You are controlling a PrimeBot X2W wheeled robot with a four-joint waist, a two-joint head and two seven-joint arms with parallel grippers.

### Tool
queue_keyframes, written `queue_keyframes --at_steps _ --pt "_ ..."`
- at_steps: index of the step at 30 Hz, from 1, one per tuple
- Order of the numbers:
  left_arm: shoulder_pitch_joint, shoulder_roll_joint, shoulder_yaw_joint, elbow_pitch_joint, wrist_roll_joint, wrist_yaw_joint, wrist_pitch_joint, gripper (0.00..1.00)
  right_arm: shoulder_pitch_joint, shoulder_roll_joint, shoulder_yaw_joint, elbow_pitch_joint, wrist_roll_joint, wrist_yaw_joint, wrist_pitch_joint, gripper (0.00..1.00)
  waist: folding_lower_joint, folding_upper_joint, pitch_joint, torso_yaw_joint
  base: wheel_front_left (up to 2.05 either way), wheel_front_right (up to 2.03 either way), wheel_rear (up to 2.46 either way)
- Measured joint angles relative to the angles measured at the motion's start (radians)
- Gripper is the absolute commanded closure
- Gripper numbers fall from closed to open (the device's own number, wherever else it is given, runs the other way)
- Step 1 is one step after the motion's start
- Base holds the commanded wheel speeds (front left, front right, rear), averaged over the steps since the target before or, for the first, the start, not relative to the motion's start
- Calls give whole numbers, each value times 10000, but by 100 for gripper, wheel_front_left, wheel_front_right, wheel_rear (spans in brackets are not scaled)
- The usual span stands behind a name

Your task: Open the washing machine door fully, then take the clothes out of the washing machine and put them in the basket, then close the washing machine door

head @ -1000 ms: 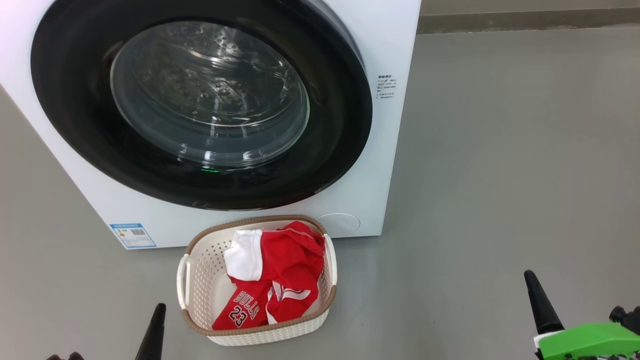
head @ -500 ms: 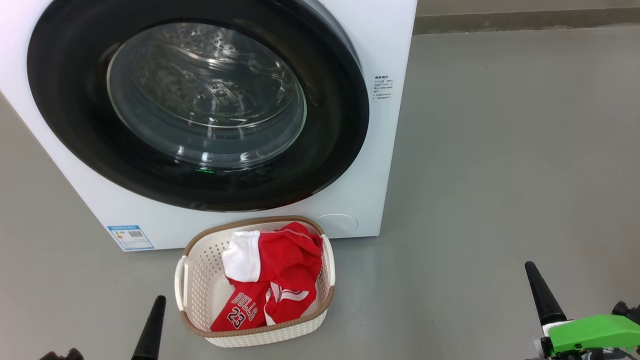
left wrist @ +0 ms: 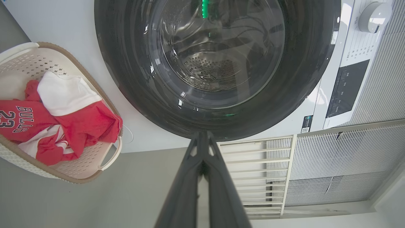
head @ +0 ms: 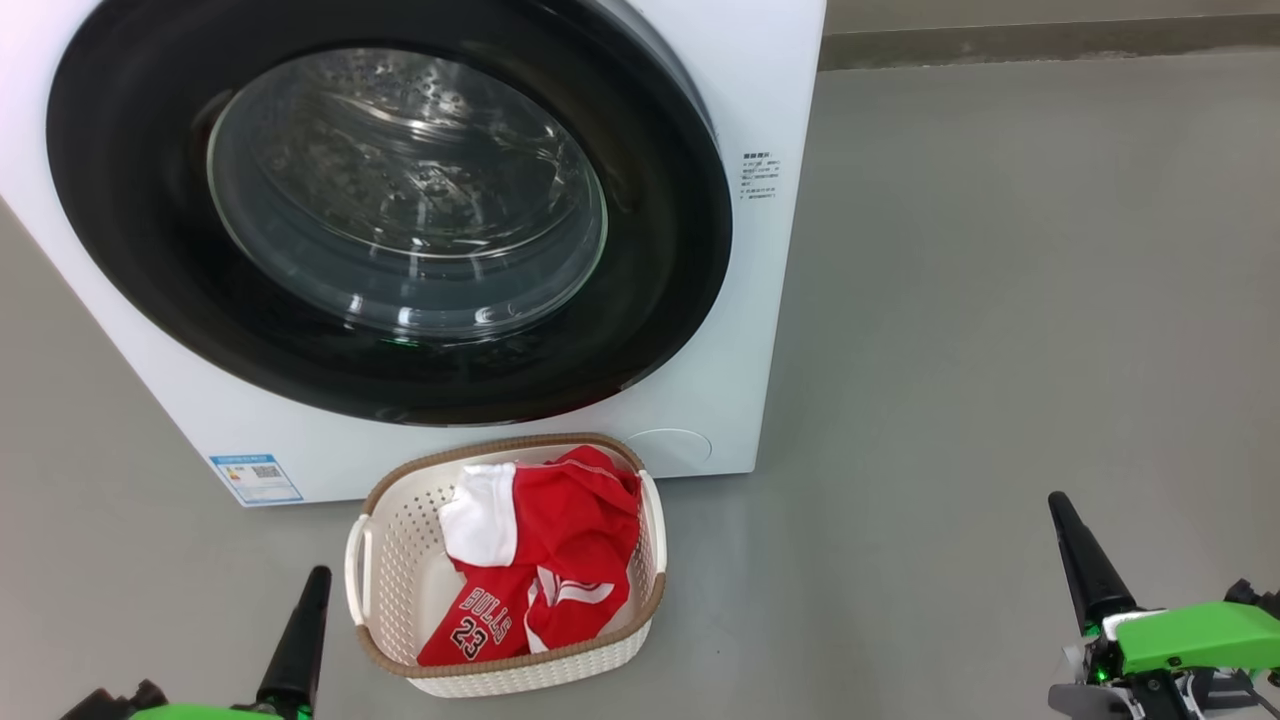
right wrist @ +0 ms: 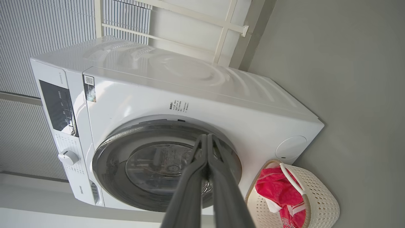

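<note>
A smooth grey floor [head: 1000, 300] meets white ribbed wall panels [left wrist: 348, 158] and a white slatted rack [left wrist: 253, 171].

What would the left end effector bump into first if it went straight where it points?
Probably the washing machine door, on its black ring, straight beyond the left end effector; depth is unclear.

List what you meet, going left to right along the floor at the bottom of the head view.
left tool → basket holding the clothes → right tool
</note>
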Motion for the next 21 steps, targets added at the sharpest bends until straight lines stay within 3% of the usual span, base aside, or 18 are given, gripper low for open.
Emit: queue_keyframes --at_steps 12,21 --pt "-237 -104 121 21 -1175 0 291 100 -266 -25 -38 -33 1221 -10 341 100 0 0 -14 -60 0 0 0" --pt "-238 -113 150 23 -1244 0 376 100 -343 -35 -46 -46 1363 -10 397 100 0 0 -15 -61 0 0 0"
